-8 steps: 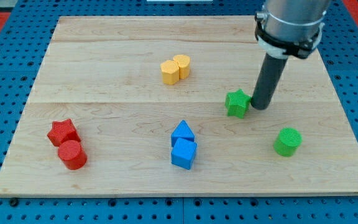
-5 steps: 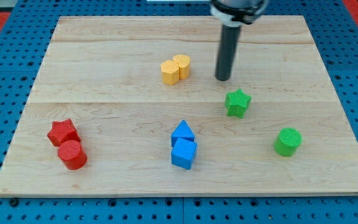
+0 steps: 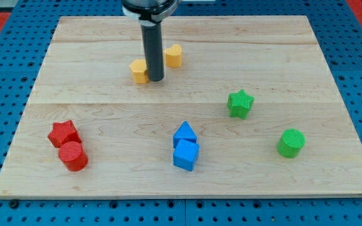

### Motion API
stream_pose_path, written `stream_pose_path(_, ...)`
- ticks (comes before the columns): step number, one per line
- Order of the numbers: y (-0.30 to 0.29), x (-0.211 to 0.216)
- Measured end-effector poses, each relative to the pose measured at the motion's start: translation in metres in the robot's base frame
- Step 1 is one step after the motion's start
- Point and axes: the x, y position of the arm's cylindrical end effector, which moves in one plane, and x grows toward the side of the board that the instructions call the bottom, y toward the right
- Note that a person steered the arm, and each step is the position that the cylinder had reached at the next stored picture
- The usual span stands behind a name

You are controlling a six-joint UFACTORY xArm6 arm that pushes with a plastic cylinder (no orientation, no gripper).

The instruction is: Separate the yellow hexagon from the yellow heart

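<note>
My tip [image 3: 155,79] stands between two yellow blocks near the view's top centre. The yellow hexagon [image 3: 139,71] lies just left of the tip, touching the rod and partly hidden by it. The yellow heart [image 3: 174,55] lies up and to the right of the rod, a small gap from it. The two yellow blocks are apart, with the rod between them.
A green star [image 3: 240,103] and a green cylinder [image 3: 291,142] lie at the view's right. A blue triangle-like block [image 3: 185,133] touches a blue cube [image 3: 185,155] at bottom centre. A red star [image 3: 63,133] touches a red cylinder [image 3: 73,156] at bottom left.
My tip has swept left from beside the green star to between the yellow blocks. The hexagon has slid left; the heart has shifted slightly up and left. They no longer touch.
</note>
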Motion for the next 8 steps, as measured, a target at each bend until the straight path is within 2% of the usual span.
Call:
stream_pose_path(1, 0.003, -0.041)
stream_pose_path(2, -0.001, -0.057)
stream_pose_path(3, -0.035, -0.045)
stream_pose_path(4, -0.044, -0.009)
stream_pose_path(5, -0.048, -0.055)
stream_pose_path(6, -0.083, -0.054)
stream_pose_path(7, -0.08, -0.024)
stream_pose_path(8, -0.053, -0.013)
